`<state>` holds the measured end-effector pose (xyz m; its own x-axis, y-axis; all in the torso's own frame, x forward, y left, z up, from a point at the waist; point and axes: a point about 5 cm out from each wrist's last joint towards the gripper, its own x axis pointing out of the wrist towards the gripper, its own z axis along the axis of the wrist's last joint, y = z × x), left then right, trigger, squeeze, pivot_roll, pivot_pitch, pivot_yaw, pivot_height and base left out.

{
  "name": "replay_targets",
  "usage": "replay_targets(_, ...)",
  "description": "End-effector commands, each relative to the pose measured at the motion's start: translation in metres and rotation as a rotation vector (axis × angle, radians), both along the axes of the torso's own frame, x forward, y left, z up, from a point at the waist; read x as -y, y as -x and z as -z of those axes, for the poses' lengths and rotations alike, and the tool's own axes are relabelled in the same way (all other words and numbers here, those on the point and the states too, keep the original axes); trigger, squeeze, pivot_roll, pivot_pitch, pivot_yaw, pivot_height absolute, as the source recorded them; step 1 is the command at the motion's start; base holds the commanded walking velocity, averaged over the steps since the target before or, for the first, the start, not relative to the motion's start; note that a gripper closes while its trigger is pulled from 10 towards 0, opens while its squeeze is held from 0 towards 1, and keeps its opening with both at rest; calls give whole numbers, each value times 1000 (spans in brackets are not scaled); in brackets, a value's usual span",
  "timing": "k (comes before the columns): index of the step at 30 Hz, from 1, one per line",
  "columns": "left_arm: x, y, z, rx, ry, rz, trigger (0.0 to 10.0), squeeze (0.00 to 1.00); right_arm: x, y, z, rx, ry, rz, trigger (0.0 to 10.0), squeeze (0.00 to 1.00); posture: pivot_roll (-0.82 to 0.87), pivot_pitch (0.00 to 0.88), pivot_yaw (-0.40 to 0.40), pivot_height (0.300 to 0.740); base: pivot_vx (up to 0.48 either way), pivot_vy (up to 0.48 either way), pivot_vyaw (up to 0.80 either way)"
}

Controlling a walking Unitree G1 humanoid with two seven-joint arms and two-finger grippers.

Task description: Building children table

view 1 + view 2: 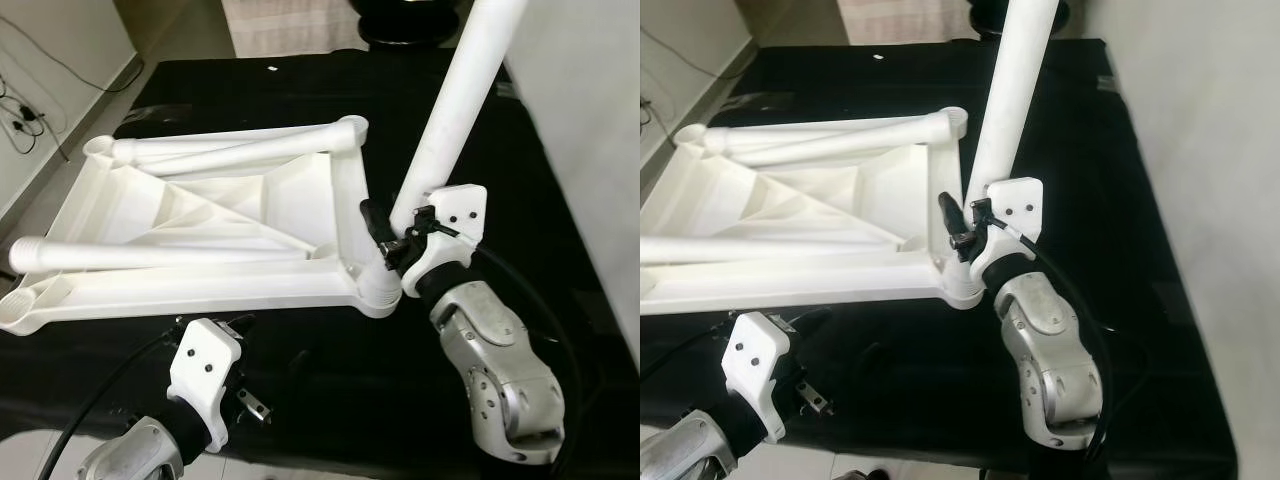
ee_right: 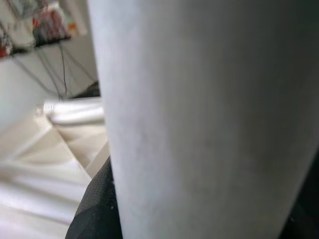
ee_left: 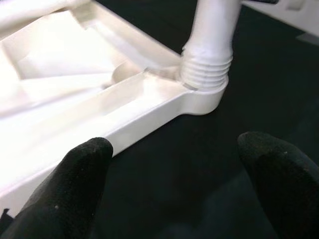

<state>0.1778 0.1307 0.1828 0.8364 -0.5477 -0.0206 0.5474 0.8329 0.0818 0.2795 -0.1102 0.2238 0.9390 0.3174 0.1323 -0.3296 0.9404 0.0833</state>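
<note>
A white plastic table top [image 1: 230, 285] lies upside down on a black surface. Two loose white legs rest on it, one along the far side [image 1: 230, 150] and one across the near side [image 1: 150, 255]. A third leg [image 1: 460, 100] stands tilted in the near right corner socket [image 1: 378, 290], and its threaded end [image 3: 207, 67] sits in that socket. My right gripper [image 1: 405, 232] is shut on this leg just above the socket. In the right wrist view the leg [image 2: 199, 119] is pressed against a black finger [image 2: 97, 209]. My left gripper [image 3: 172, 184] hovers open by the table top's near edge, holding nothing.
The black surface [image 1: 300, 380] reaches the near edge below my arms. A white wall [image 1: 590, 100] runs along the right. Cables and a power strip [image 1: 20, 120] hang on the wall at the left. A dark round object [image 1: 410, 20] stands at the far end.
</note>
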Motion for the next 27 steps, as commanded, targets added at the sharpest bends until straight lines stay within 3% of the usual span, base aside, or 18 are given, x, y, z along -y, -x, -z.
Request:
replay_targets(1, -4, -4, 3, -14, -13, -10, 10000, 0, 6, -10, 19, -110, -38, 12, 10000, 0, 50, 200, 86, 740, 0, 0, 0)
replay_targets(2, -4, -4, 3, -14, -13, -10, 10000, 0, 6, -10, 19, -110, -38, 12, 10000, 0, 50, 200, 86, 740, 0, 0, 0)
replay_targets(4, -3, -9, -2, 12, -9, -5, 10000, 0, 7, -15, -14, 33, -98, -67, 10000, 0, 44, 178, 89, 740, 0, 0, 0)
replay_targets(5, -3, -9, -2, 12, -9, -5, 10000, 0, 7, -15, -14, 33, -98, -67, 10000, 0, 44, 178, 89, 740, 0, 0, 0)
replay_targets(6, -2, -12, -4, 22, -8, 4, 10000, 0, 9, -15, -34, 127, -111, -125, 10000, 0, 40, 166, 90, 740, 0, 0, 0)
replay_targets(9, -1, -15, -5, 29, -7, 11, 10000, 0, 7, -10, -49, 219, -67, -216, 10000, 0, 38, 159, 91, 740, 0, 0, 0)
replay_targets(13, 2, -19, -8, 47, 2, 20, 10000, 0, -3, -2, -55, 288, 24, -354, 10000, 0, 35, 140, 90, 740, 0, 0, 0)
replay_targets(19, 3, -30, -23, 101, 44, 24, 10000, 0, -4, -7, -55, 288, 63, -354, 10000, 0, 32, 123, 87, 740, 0, 0, 0)
replay_targets(22, 2, -46, -60, 228, 131, 33, 10000, 0, -4, -22, -47, 255, 207, -280, 10000, 0, 35, 101, 77, 740, 0, 0, 0)
replay_targets(23, 2, -52, -81, 298, 178, 54, 10000, 455, -3, -29, -42, 232, 237, -247, 10000, 0, 38, 91, 72, 740, 0, 0, 0)
replay_targets(25, 2, -57, -103, 366, 224, 83, 10000, 455, -1, -35, -37, 210, 256, -223, 10000, 0, 40, 87, 71, 740, 0, 0, 0)
replay_targets(26, 4, -58, -114, 403, 228, 115, 10000, 1000, -1, -38, -36, 202, 265, -212, 10000, 0, 41, 80, 69, 740, 0, 0, 0)
replay_targets(27, 6, -58, -120, 424, 225, 135, 10000, 1000, -1, -39, -35, 197, 271, -206, 10000, 0, 40, 78, 70, 740, 0, 0, 0)
